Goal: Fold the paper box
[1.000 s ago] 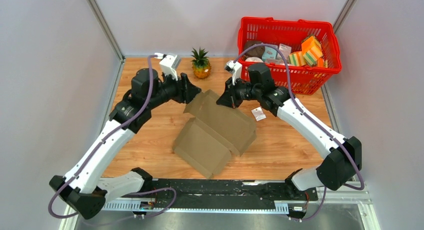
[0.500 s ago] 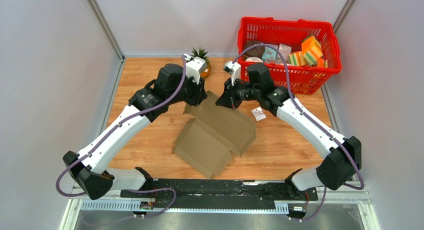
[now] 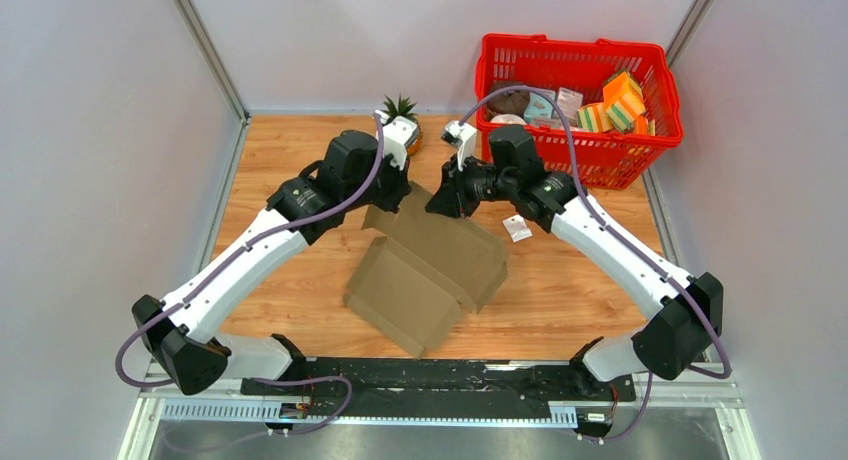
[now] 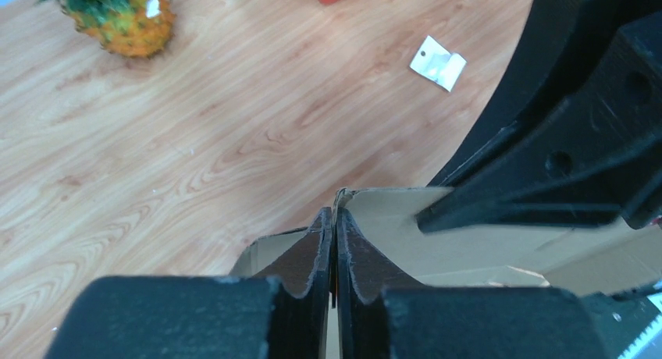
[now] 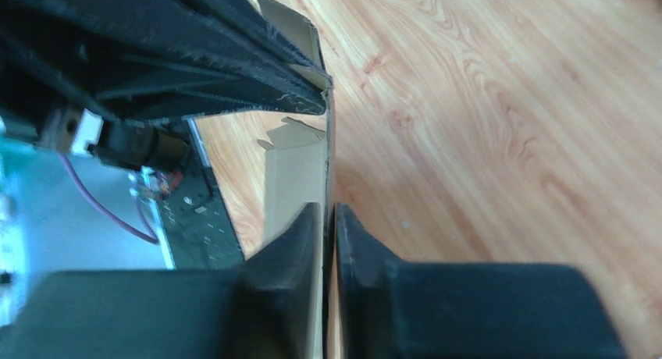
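The paper box (image 3: 430, 270) is a flat brown cardboard cut-out lying mid-table, its far flap lifted. My left gripper (image 3: 398, 192) is at that flap's left side. In the left wrist view its fingertips (image 4: 334, 218) are pinched shut on the flap's thin edge (image 4: 390, 234). My right gripper (image 3: 440, 202) is at the same flap from the right. In the right wrist view its jaws (image 5: 329, 212) stand close on either side of the cardboard sheet (image 5: 300, 160), with only a thin slit showing. The two grippers nearly touch; the right one's black body (image 4: 562, 140) fills the left wrist view's right side.
A red basket (image 3: 660, 90) with several colourful packages stands at the back right. A small pineapple (image 3: 400, 108) is behind the left wrist. A white paper tag (image 3: 517, 228) lies on the wood right of the box. Grey walls enclose the table on three sides.
My left arm moved down a little at the raised flap, and its jaws closed on it. The right gripper stayed at the flap, shifting slightly left.
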